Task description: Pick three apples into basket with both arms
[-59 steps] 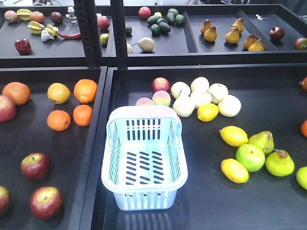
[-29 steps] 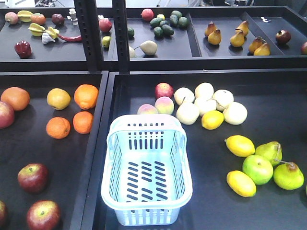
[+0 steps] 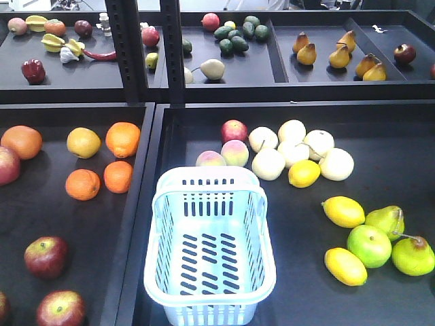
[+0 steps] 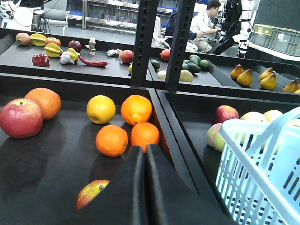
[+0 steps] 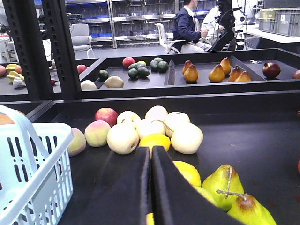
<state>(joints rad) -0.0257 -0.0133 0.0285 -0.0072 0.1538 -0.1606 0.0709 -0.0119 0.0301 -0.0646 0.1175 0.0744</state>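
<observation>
front view: basket [image 3: 162,252] is standing upright in the right-hand tray, close against the tray's left wall, its slotted base showing bare. dark red apple [image 3: 45,257] is lying in the left-hand tray, across the divider from the basket. second dark red apple [image 3: 61,309] is lying just nearer the lower edge. oranges [image 3: 122,138] are sitting farther back in that same tray. lemons [image 3: 343,211] and green apples [image 3: 369,245] are lying to the right of the basket.

left wrist view: left gripper [image 4: 142,151] is hanging over the left-hand tray, its black fingers clenched flat together along a thin seam and grasping nothing. partly hidden apple [image 4: 91,193] is peeking out beside the left finger. the basket wall is filling the right edge, beyond the divider.

right wrist view: right gripper [image 5: 151,150] is hanging over the right-hand tray, fingers likewise pressed together and grasping nothing. lemon [image 5: 154,139] is lying just past the fingertips. green pear [image 5: 220,183] is lying to the right. the basket is standing at the left edge.
</observation>
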